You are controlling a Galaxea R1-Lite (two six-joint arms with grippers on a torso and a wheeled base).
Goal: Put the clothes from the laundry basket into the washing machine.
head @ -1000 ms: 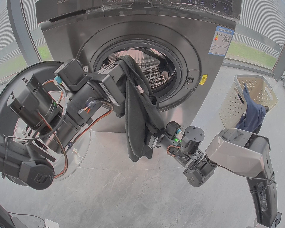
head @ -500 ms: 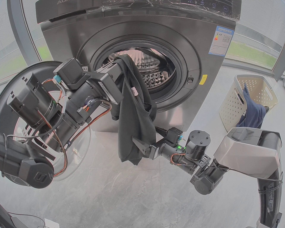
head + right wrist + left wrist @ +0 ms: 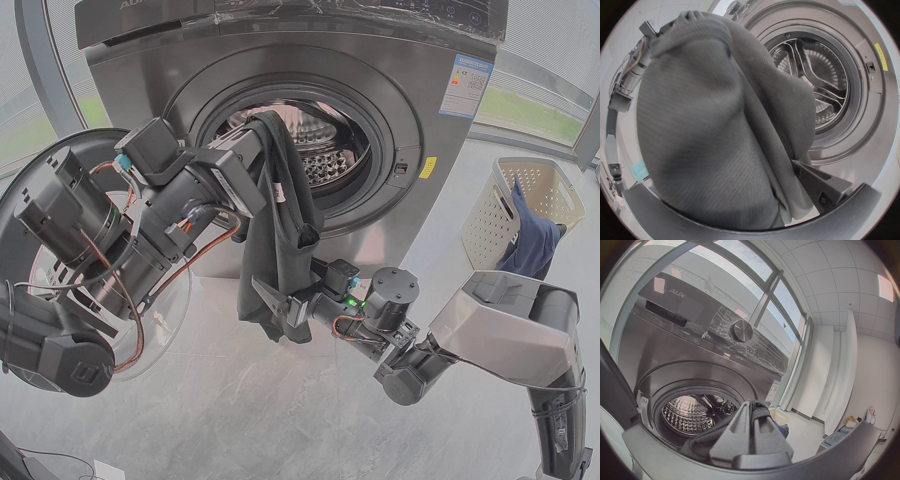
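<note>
A dark grey garment [image 3: 278, 237] hangs from my left gripper [image 3: 253, 139], which is shut on its top fold right in front of the washing machine's open drum [image 3: 325, 156]. The left wrist view shows both fingers [image 3: 770, 437] pinching the dark fabric [image 3: 756, 408]. My right gripper [image 3: 284, 282] is open at the garment's lower part, one finger [image 3: 265, 294] in front of the cloth, the other hidden behind it. Grey cloth [image 3: 718, 125] drapes before the right wrist view, with one finger [image 3: 818, 184] beside it. A blue garment [image 3: 531, 240] hangs over the laundry basket [image 3: 550, 181].
The washer's round door [image 3: 37, 187] stands swung open on the left, behind my left arm. The cream basket leans on the floor to the right of the machine. Bare grey floor [image 3: 250, 406] lies in front of the washer.
My right gripper opened and let go of the garment, then moved left and up into the hanging cloth. The left arm stayed in place, holding the garment.
</note>
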